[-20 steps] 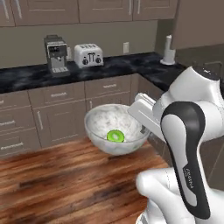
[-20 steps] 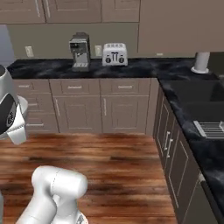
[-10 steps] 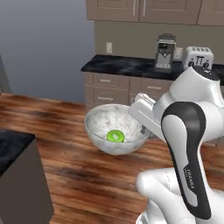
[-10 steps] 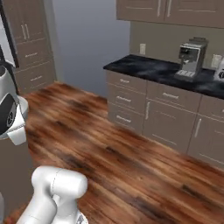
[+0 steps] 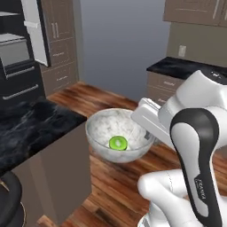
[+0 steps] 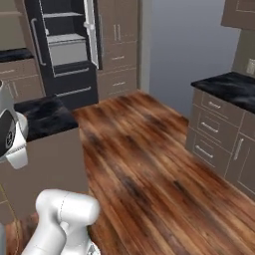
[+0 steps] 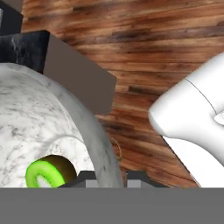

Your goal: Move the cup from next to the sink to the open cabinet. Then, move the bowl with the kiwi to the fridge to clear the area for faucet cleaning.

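The marble-look bowl (image 5: 111, 126) hangs in the air above the wood floor, and my gripper (image 5: 144, 133) is shut on its right rim. The green kiwi (image 5: 118, 142) lies at the bottom of the bowl. In the hand view the bowl (image 7: 43, 118) curves up on the left with the kiwi (image 7: 46, 171) low inside it, and my gripper (image 7: 111, 177) pinches the rim between its dark fingertips (image 7: 138, 177). The black fridge (image 6: 60, 50) stands at the far left with its door (image 6: 90, 30) swung open and its light shelves showing. The same fridge (image 5: 17, 57) appears at the upper left of the left base view.
A taupe counter block with a black marble top (image 5: 35, 124) stands just left of the bowl, between it and the fridge. The same counter top (image 6: 45, 112) shows in the right base view. Another black-topped counter run (image 6: 229, 84) lines the right wall. Wood floor (image 6: 139, 149) lies open between them.
The whole picture has swung as the base turned: the coffee machine and toaster left the view, and the fridge and counter block came in. The bowl stays in my grip.
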Motion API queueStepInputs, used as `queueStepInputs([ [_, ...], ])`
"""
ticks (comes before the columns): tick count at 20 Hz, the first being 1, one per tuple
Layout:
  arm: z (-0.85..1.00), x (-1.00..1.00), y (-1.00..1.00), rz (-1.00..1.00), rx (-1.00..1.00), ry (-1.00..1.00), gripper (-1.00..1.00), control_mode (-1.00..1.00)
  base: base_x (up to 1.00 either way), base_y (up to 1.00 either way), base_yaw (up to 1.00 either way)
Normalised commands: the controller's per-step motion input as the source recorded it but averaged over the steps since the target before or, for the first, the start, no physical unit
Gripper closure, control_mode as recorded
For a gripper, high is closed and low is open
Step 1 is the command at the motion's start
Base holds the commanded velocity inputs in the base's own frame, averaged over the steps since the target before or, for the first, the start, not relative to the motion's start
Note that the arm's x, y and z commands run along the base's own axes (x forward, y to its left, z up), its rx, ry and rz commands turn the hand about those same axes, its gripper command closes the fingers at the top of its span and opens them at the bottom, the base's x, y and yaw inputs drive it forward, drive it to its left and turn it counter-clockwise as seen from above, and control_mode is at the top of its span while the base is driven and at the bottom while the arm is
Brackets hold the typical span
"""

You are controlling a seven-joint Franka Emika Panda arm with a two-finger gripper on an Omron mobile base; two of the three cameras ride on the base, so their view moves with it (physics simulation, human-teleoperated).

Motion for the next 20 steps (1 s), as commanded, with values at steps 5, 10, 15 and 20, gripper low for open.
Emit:
queueStepInputs([
  [5, 0.00, 0.00, 0.00, 0.00, 0.00, 0.00, 1.00, 1.00, 1.00, -0.66, 0.17],
  [10, 0.00, 0.00, 0.00, 0.00, 0.00, 0.00, 1.00, 1.00, 1.00, -1.00, 0.15],
  [15, 0.00, 0.00, 0.00, 0.00, 0.00, 0.00, 1.00, 1.00, 1.00, -1.00, 0.15],
  [20, 0.00, 0.00, 0.00, 0.00, 0.00, 0.00, 1.00, 1.00, 1.00, -0.88, 0.24],
])
